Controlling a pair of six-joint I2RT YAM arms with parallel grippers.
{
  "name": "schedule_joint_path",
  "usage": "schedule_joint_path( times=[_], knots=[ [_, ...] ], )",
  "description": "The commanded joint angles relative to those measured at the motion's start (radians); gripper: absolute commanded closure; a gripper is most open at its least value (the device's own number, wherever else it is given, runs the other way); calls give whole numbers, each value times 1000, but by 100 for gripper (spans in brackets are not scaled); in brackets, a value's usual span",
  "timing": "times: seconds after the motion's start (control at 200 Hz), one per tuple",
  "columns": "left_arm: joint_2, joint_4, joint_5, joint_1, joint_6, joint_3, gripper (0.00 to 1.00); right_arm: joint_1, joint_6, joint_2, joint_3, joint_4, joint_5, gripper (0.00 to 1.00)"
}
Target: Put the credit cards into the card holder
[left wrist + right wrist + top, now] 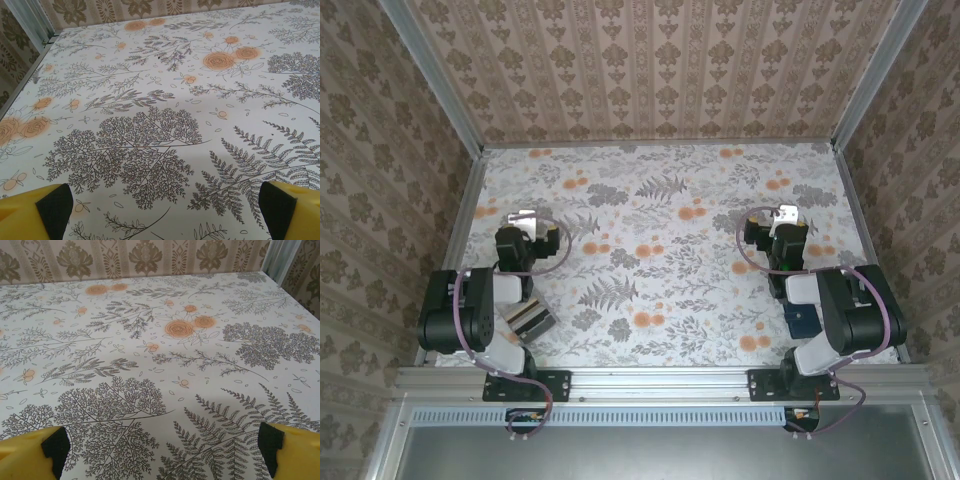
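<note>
Both tools stand with jaws wide apart and nothing between them: the left gripper and the right gripper each hover over bare flowered table; the credit cards lie as a striped whitish-and-dark bundle close beside the left arm's base, partly under its elbow; a dark blue flat piece sits by the right arm's base, and I judge it to be the card holder, though it is half hidden; the step in hand looks like the first reach, so the left arm should fold back toward its own base, come down squarely over the bundle, and pinch one card across its thin edges rather than several; counted: two arms, two grippers, one bundle of cards whose number is too small to tell, one blue piece
</note>
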Motion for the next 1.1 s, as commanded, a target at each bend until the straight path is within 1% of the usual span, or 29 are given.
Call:
schedule_joint_path(
  times=[0.0, 0.41, 0.545, 0.81, 0.885, 0.92, 0.955, 1.02, 1.095],
  knots=[
    [-9, -6, 16, 5, -10, 21, 0, 0, 13, -2, 6, 10, 3, 0],
    [-8, -5, 15, 5, -11, 21, 0, 3, 8, -3, 4, 13, 2, 0],
    [-8, -5, 15, 5, -11, 21, 0, 11, -37, -4, 17, -8, -93, 0],
    [-8, -6, 5, 5, -15, 21, 0, -7, -30, -3, 28, -30, -137, 0],
    [-26, -7, -32, 0, -16, 19, 0, -10, -29, -2, 29, -33, -143, 0],
    [-65, -74, -47, 0, -24, 36, 0, -11, -24, -7, 26, -25, -139, 0],
    [-122, -216, -64, -4, -32, 84, 0, -12, -14, -40, 31, -52, -111, 0],
    [-217, -510, -108, -17, -82, 196, 0, -11, -23, -153, 75, -225, -126, 0],
    [-292, -689, -107, -28, -118, 263, 0, -12, 13, -258, 165, -412, -113, 0]
  ],
)
